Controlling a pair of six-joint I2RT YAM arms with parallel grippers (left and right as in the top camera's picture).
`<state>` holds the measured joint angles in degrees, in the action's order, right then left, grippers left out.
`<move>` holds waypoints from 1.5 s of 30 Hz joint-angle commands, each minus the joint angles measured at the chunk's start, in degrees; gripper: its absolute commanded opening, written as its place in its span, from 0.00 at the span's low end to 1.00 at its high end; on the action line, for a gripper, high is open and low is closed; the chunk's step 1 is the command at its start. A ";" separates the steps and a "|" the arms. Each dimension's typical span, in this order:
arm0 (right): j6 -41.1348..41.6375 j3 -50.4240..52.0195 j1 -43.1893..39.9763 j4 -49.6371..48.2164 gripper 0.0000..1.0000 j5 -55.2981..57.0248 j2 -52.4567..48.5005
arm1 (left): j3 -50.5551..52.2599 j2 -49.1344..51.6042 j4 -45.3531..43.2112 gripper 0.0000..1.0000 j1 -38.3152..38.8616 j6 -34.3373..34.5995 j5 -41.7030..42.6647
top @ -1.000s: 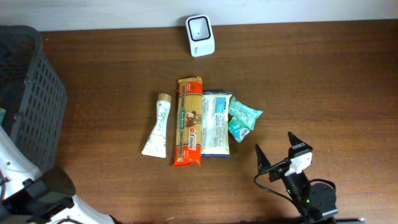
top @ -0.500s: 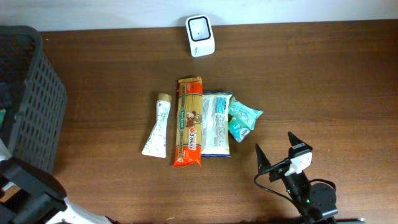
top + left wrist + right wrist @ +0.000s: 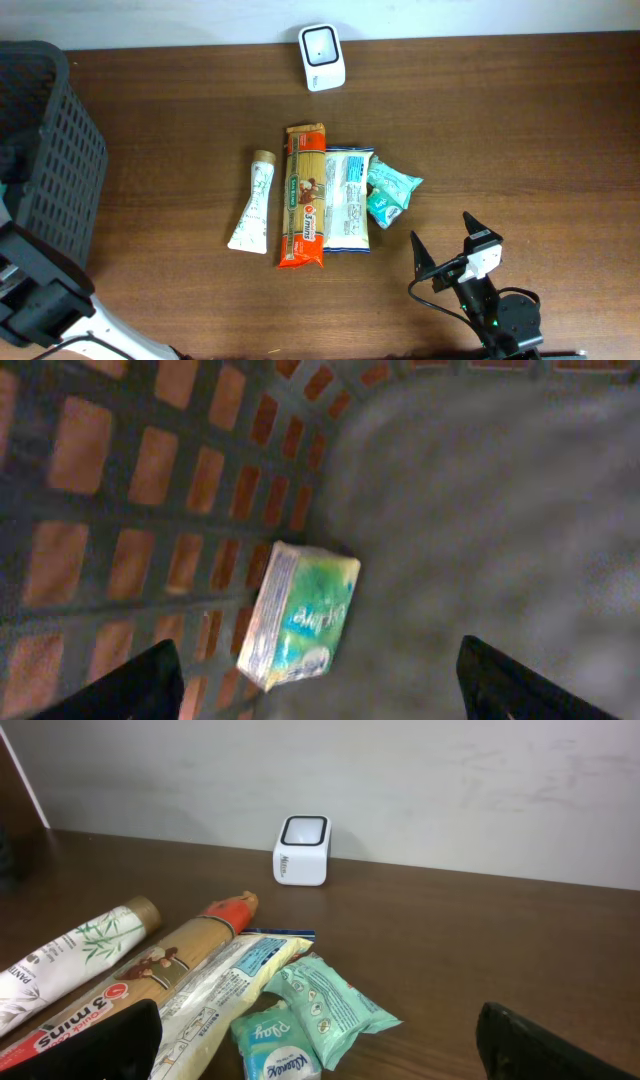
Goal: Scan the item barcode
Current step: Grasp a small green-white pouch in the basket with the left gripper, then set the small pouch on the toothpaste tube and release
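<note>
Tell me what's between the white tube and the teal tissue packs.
Two packs side by side: the orange pasta pack next to the tube, then the white-and-blue packet beside the tissue packs. Clearest in the overhead view.

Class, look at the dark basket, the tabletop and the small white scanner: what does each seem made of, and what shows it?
Basket: likely moulded plastic, dark grey, matt; its walls form a rigid open lattice. Tabletop: wood or wood-look laminate; brown, streaky grain, low sheen. Scanner: probably hard plastic; white, smooth, rounded corners.

basket cut off left, packet blurred
</note>
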<state>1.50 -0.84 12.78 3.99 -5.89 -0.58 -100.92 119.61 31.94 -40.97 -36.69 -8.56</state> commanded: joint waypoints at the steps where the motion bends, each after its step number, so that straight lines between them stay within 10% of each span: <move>1: 0.24 0.52 -0.42 0.00 0.99 0.35 0.33 | 0.17 3.32 -1.49 0.77 -0.70 -1.11 -0.74; 14: 0.24 0.52 -0.42 0.02 0.99 0.35 0.33 | 0.17 11.37 -6.60 0.63 -3.52 -1.09 -1.81; 20: 0.24 0.52 -0.42 0.02 0.99 0.35 0.33 | 0.17 12.81 -6.86 0.00 -3.52 -1.09 -1.84; 34: 0.24 0.52 -0.42 0.02 0.99 0.35 0.33 | 0.15 -18.29 -4.79 0.00 8.48 17.16 -3.28; 45: 0.24 0.52 -0.42 0.02 0.99 0.33 0.33 | 0.61 -31.04 27.50 0.00 37.68 32.37 19.74</move>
<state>1.52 -0.84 12.78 3.99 -5.87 -0.58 -100.90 87.46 55.24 -9.06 -6.24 4.49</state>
